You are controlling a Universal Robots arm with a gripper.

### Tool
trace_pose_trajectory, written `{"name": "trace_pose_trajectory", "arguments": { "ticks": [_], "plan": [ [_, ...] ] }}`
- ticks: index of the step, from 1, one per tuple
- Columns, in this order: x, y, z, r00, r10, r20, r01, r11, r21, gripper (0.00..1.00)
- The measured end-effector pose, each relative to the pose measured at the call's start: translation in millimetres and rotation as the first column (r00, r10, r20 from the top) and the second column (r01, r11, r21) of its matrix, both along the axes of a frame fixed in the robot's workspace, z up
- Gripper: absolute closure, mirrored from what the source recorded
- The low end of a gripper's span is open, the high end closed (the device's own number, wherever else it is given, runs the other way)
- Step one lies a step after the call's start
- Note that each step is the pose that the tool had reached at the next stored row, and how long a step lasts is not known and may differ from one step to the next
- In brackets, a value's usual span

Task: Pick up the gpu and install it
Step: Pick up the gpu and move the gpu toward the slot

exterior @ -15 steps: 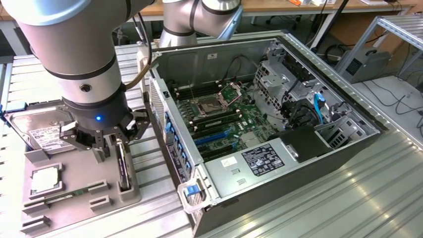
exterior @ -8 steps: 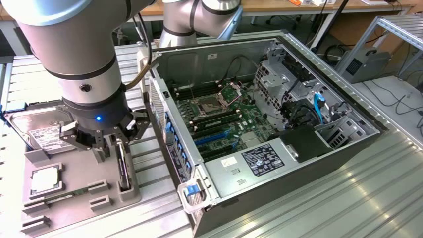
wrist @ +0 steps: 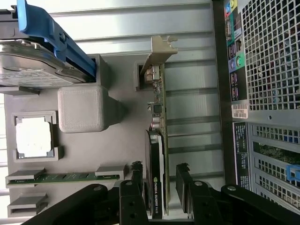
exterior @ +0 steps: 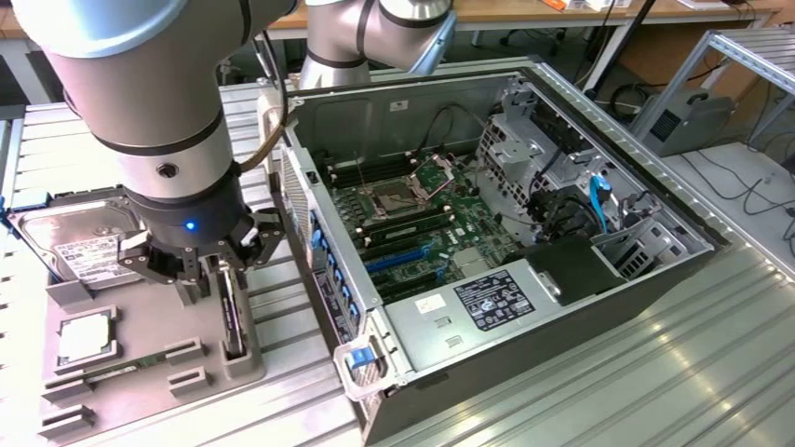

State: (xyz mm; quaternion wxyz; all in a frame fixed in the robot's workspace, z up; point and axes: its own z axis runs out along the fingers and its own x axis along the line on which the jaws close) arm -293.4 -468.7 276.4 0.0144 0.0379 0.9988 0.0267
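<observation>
Just beside the computer case (exterior: 522, 372), on the exterior view's left, the gripper (exterior: 208, 277) hangs over the gpu (exterior: 233, 321), which stands on edge in a grey tray (exterior: 155, 326). From the wrist, its fingers (wrist: 137, 176) straddle the card, apart, with a gap showing. Closing off-centre could tilt or jam it.

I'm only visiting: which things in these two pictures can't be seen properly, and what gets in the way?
1. Thin dark graphics card with a pale metal bracket: in the wrist view, the end away from the bracket is covered by the black gripper and cut by the picture's edge.
2. Silver white-labelled hard drive: in the exterior view, the grey robot arm covers part of it.
3. White label on the silver metal box: in the exterior view, the print is too small to read.
</observation>
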Motion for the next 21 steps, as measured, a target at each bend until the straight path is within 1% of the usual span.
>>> {"name": "trace_pose_trajectory", "arguments": {
  "ticks": [21],
  "plan": [
    [0.6,0.0,-29.5,1.0,0.0,0.0,0.0,1.0,0.0,0.58]
  ]
}}
